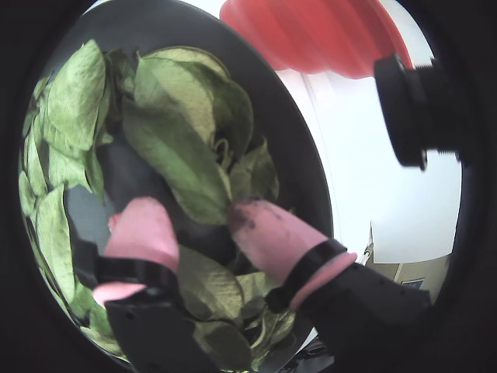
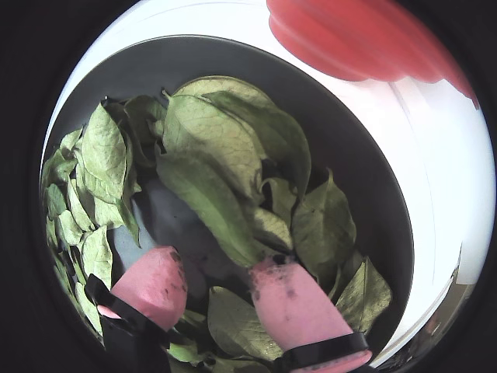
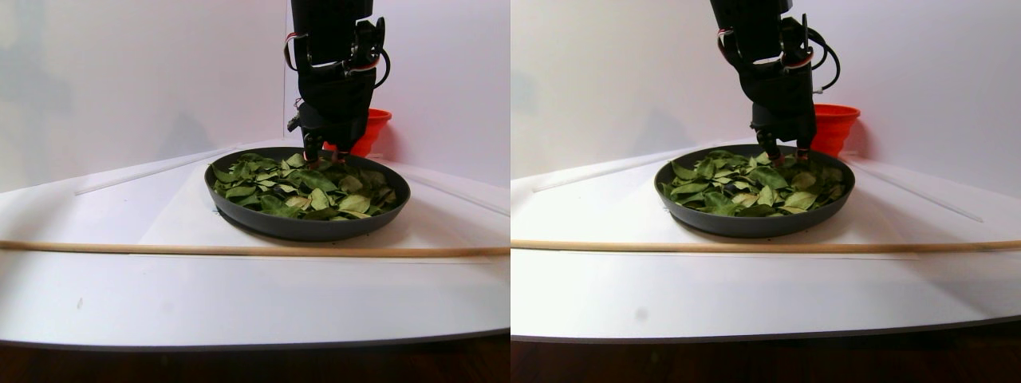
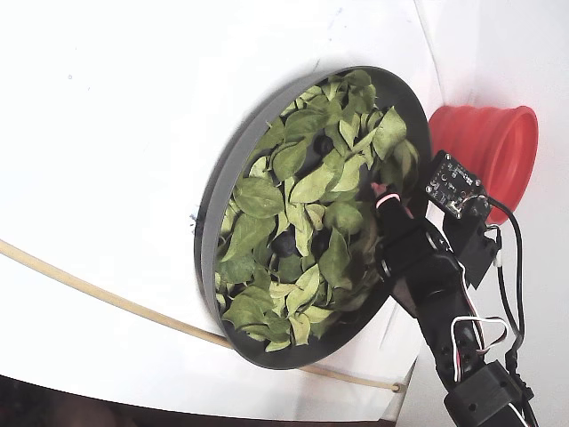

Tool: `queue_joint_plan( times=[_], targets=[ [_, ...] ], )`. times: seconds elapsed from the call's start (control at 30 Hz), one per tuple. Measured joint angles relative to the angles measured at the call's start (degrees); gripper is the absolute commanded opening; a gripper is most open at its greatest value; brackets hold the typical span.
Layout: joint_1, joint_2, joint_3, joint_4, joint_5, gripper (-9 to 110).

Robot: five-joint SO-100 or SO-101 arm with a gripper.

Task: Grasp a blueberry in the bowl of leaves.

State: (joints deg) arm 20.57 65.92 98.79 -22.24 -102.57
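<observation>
The dark grey bowl [image 1: 299,136] holds a loose heap of green leaves [image 1: 178,148]; both also show in the other wrist view, the bowl [image 2: 361,163] and the leaves [image 2: 210,132]. My gripper [image 1: 203,224] is open, its two pink fingertips [image 1: 144,229] down among the leaves, apart from each other. Between them I see leaves and a dark patch; I cannot tell whether it is a blueberry or the bowl's floor. In the stereo pair view the gripper [image 3: 323,154] stands at the far side of the bowl [image 3: 307,227]. Dark blueberries show elsewhere among the leaves.
A red cup [image 4: 484,142] stands just beyond the bowl's rim [image 4: 209,205], close to my arm [image 4: 436,294]. A thin wooden stick [image 3: 239,250] lies across the white table in front of the bowl.
</observation>
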Motion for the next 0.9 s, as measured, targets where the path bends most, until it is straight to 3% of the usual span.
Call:
queue_joint_plan(
  times=[0.9],
  targets=[
    [0.0, 0.0, 0.0, 0.0, -0.5, 16]
  ],
)
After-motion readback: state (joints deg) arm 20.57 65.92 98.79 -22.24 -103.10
